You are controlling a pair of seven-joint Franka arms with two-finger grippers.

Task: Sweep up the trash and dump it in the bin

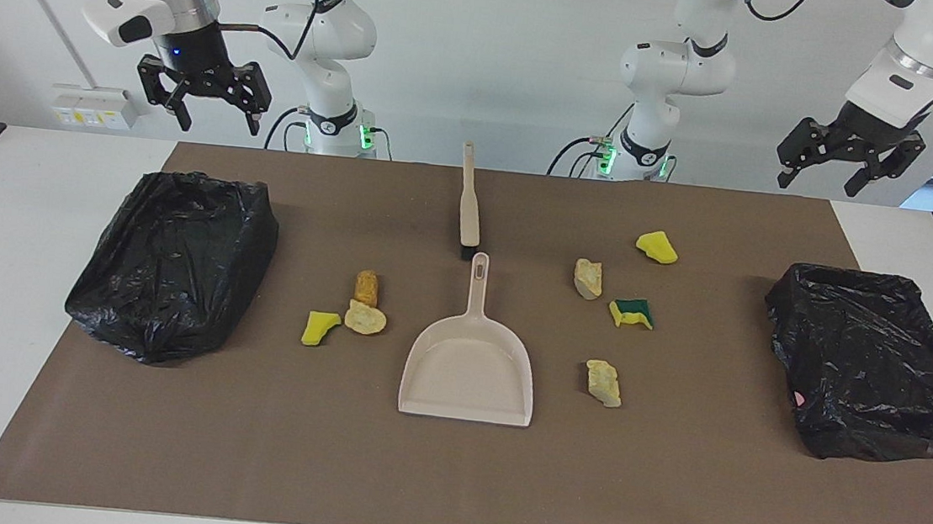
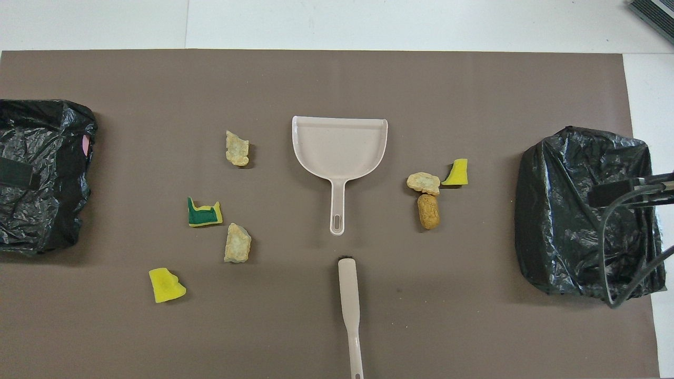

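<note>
The left gripper [image 1: 851, 165] and right gripper [image 1: 204, 100] hang released and empty above the table's two ends. Seven trash scraps [image 1: 600, 280] lie scattered on the brown mat [image 1: 447, 480] beside the central dustpan [image 1: 469, 372]. The brush [image 1: 469, 203] lies nearer the robots, and a black-lined bin [image 1: 871, 365] stands at each table end.

A white surface [image 1: 58, 201] carries a brown mat [image 1: 447, 480]. On the mat lie a dustpan [image 1: 469, 372], brush [image 1: 470, 203], seven scraps [image 1: 587, 278], and a black bag [image 1: 175, 266] below each raised claw.

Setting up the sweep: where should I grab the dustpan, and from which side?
Take the dustpan by its narrow handle, coming straight down. The handle lies flat, pointing toward the robots, just short of the brush, and suits fingers better than the wide tray.
</note>
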